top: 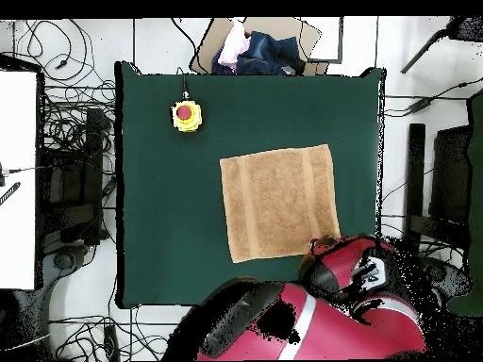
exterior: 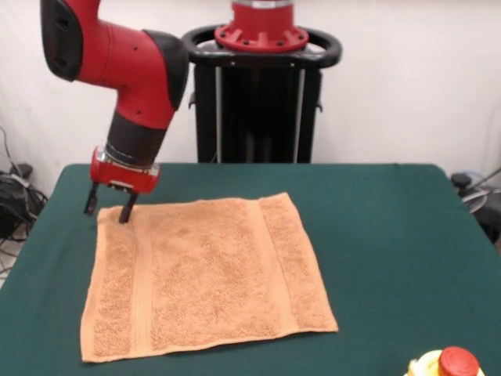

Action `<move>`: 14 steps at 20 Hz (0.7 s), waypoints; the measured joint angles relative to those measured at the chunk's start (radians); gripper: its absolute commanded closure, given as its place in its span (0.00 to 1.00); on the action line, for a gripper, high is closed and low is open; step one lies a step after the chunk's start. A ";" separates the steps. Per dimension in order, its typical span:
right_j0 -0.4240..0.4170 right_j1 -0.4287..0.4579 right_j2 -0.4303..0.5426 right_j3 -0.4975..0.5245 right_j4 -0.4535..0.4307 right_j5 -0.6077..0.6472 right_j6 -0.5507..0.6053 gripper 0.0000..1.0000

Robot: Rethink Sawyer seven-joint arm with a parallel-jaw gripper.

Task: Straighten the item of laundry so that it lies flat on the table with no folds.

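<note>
The orange-tan towel [exterior: 205, 274] lies spread flat on the green table [exterior: 391, 235], with band stripes running near its left and right edges and no fold showing. In the overhead view the towel [top: 279, 201] sits right of the table's [top: 170, 217] middle. My gripper [exterior: 108, 207] hangs at the towel's far left corner in the front view, fingers open and pointing down, one tip at the towel's edge, the other just outside it. Nothing is held. In the overhead view the arm [top: 354, 269] hides the gripper and that corner.
A yellow box with a red button [exterior: 446, 364] stands at the front right edge in the front view, and the same button box [top: 187, 115] shows in the overhead view. Cables and clutter lie on the floor beyond the table's edges.
</note>
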 measured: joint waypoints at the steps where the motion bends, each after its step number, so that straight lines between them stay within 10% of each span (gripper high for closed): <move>1: -0.025 -0.011 0.020 0.009 0.000 0.001 -0.003 0.00; 14: -0.360 -0.122 0.308 0.131 0.029 0.062 -0.022 0.00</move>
